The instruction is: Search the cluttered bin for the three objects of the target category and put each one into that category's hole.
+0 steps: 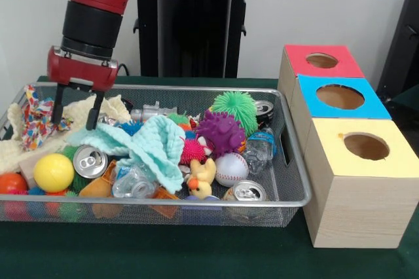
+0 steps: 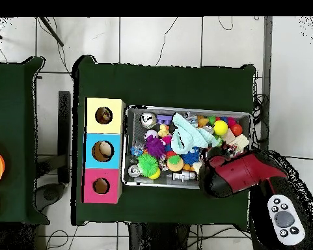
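The wire mesh bin (image 1: 296,167) holds mixed clutter. My gripper (image 1: 75,116) is open at the bin's far left corner. Its fingertips (image 1: 93,120) reach down to the cream-yellow knitted cloth (image 1: 116,105), which lies along the back left. A confetti-patterned cloth (image 1: 36,120) lies just left of the gripper. I see no second confetti cloth. The yellow-topped hole (image 1: 366,146) is on the nearest wooden box, right of the bin. In the overhead view the arm (image 2: 240,172) covers the gripper over the bin (image 2: 188,109), and the yellow hole (image 2: 104,115) is at the left.
A mint-green knitted cloth (image 1: 152,145) lies mid-bin among silver cans (image 1: 90,160), spiky balls (image 1: 221,131), a yellow ball (image 1: 54,171), a baseball (image 1: 231,169) and a rubber duck (image 1: 201,179). Blue-topped (image 1: 340,97) and red-topped (image 1: 322,61) holes stand behind the yellow one.
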